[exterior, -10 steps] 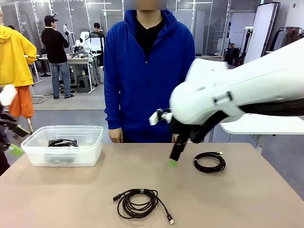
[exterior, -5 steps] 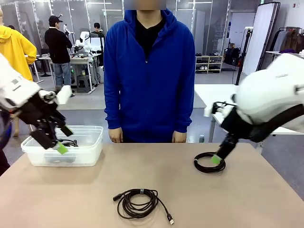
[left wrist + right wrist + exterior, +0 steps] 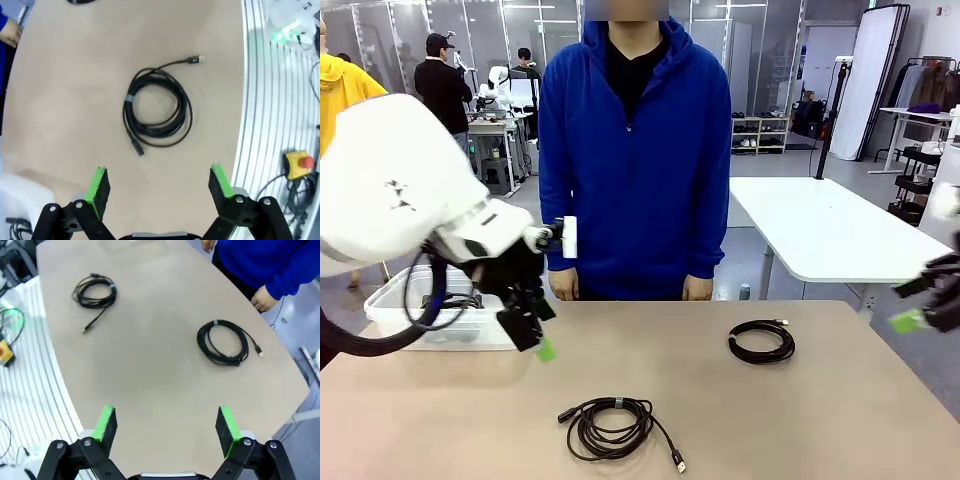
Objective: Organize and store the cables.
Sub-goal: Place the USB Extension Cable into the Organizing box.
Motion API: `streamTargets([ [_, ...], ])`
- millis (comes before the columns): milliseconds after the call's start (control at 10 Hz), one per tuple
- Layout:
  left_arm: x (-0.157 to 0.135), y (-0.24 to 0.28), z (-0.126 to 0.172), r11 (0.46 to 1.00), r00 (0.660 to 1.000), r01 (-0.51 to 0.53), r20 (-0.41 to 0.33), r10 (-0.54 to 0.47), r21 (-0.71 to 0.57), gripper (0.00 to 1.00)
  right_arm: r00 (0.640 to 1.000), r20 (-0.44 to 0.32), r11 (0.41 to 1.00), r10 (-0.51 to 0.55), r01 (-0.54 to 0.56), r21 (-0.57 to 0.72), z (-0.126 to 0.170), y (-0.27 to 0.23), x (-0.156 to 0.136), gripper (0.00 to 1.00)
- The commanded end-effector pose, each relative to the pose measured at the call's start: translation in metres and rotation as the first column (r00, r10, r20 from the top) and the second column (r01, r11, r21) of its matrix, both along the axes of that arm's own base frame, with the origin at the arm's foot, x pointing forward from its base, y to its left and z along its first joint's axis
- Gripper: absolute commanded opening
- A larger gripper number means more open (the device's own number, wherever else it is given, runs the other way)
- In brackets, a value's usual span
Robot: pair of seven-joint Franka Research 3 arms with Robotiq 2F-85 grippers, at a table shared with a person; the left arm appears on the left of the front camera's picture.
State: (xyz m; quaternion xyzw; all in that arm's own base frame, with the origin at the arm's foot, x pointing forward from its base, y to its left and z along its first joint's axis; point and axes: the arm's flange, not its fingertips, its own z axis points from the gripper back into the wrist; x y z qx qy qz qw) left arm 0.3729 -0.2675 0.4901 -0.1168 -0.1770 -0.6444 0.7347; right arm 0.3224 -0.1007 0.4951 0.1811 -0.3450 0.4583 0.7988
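Left gripper [image 3: 535,340]: hangs above the table [image 3: 840,420], just in front of the bin [image 3: 390,325], fingers pointing down. Stands wide apart at the green pads in the wrist view [image 3: 159,180], with nothing between them. Touches no cable.

Right gripper [image 3: 918,303]: sits at the right margin of the front view, raised, well away from both coils. Spread wide too in its own wrist view [image 3: 167,422]; holds nothing.

Near coil [image 3: 620,404] [image 3: 128,102]: lies flat on the table's middle, close to the robot's edge, one plug end trailing off toward the right. Shows ahead of the left fingers, apart from them, and far off in the right wrist view [image 3: 111,294].

Far coil [image 3: 760,358]: lies flat on the table's right part, nearer the person's side, well apart from the near coil. Shows ahead of the right fingers [image 3: 202,342], clear of them.

Third cable [image 3: 468,299]: rests inside the clear bin at the table's left, partly hidden behind the left arm.

Person [image 3: 635,150]: stands in a blue hoodie at the far edge, both hands down by the table.
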Motion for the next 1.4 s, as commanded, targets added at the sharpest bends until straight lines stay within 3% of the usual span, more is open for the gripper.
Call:
streamTargets([
  [0, 0.019, -0.019, -0.006, 0.998, 0.999, -0.053, -0.003, 0.053, 0.018, 1.00, 0.996, -0.005, 0.996, 0.088, -0.088, 0.011, -0.008, -0.046, -0.011, 1.00],
  [400, 0.022, -0.033, -0.023, 0.996, 0.996, -0.083, 0.015, 0.083, 0.022, 1.00, 0.978, 0.060, 0.968, 0.199, -0.206, 0.141, -0.040, -0.092, -0.024, 1.00],
  [500, 0.023, -0.029, -0.020, 0.997, 0.997, -0.071, 0.035, 0.070, 0.022, 1.00, 0.973, 0.049, 0.967, 0.224, -0.228, 0.111, -0.050, -0.089, -0.019, 1.00],
  [600, 0.021, -0.026, -0.024, 0.999, 0.999, -0.042, -0.011, 0.042, 0.012, 1.00, 0.987, 0.036, 0.982, 0.154, -0.157, 0.108, -0.031, -0.086, -0.032, 1.00],
  [1100, 0.022, -0.025, -0.024, 0.999, 0.999, -0.047, -0.002, 0.047, 0.013, 1.00, 0.987, 0.036, 0.982, 0.154, -0.157, 0.108, -0.031, -0.086, -0.032, 1.00],
  [1300, 0.032, -0.047, -0.038, 0.989, 0.998, -0.039, -0.047, 0.046, 0.143, 1.00, 0.987, 0.036, 0.982, 0.154, -0.157, 0.108, -0.031, -0.086, -0.032, 1.00],
])
